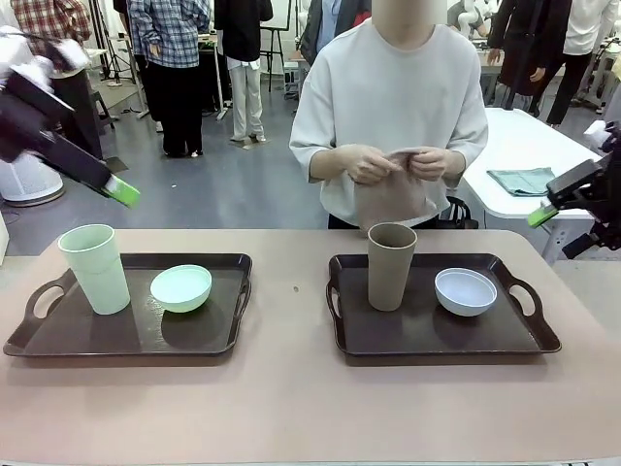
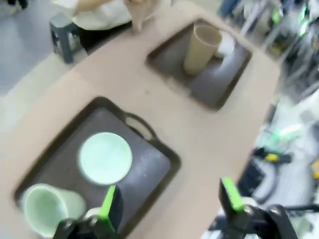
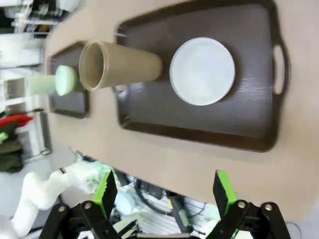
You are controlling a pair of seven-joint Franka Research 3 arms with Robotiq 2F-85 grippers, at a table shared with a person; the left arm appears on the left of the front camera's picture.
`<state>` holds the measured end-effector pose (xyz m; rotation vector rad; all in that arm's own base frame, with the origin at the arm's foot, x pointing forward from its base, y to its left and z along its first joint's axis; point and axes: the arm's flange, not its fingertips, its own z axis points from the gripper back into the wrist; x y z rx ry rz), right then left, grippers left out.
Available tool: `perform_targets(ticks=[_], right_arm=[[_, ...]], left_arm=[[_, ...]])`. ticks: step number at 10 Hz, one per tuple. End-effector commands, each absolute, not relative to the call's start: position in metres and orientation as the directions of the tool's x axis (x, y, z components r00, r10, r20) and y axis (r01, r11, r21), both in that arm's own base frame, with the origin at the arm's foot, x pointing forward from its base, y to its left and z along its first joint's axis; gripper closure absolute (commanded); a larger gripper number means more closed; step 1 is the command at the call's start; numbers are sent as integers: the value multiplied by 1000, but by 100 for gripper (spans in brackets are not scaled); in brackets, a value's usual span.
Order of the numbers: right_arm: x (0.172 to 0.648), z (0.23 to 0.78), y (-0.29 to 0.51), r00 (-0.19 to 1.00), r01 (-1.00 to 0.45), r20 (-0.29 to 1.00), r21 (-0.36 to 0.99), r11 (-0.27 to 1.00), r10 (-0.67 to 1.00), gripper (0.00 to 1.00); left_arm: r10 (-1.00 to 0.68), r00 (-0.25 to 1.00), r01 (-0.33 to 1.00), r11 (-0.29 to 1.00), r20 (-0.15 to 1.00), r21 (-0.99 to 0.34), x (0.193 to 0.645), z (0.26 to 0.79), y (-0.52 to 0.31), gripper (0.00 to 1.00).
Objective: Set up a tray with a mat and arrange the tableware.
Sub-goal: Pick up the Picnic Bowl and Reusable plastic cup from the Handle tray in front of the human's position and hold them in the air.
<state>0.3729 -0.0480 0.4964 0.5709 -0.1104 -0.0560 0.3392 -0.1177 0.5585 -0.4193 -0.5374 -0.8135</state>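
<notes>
No lettering, label, brand mark, number or sign can be read anywhere in these views, on the trays, tableware, grippers or background.

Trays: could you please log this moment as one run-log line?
left gripper: open | right gripper: open | left tray: mint tumbler, mint bowl | right tray: tan tumbler, pale bowl | person: holding tan cloth
</notes>
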Motion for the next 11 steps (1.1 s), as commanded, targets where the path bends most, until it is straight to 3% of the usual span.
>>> perform_targets(ticks=[1, 4, 8, 9, 11], right_arm=[[380, 482, -19, 989, 128, 11, 405, 906, -145, 0], [396, 463, -5, 975, 208, 10, 306, 929, -222, 0], [406, 452, -12, 981, 193, -34, 355, 915, -193, 0], [399, 451, -4, 979, 200, -23, 324, 925, -204, 0], [399, 451, -4, 979, 200, -23, 324, 925, -204, 0]], left_arm=[[-671, 456, 782, 615, 585, 95, 366, 530, -164, 0], [-774, 368, 857, 497, 516, 135, 386, 495, -232, 0], [-770, 425, 873, 488, 476, 10, 415, 462, -252, 0], [-784, 394, 871, 485, 480, 79, 400, 457, -258, 0], [-784, 394, 871, 485, 480, 79, 400, 457, -258, 0]])
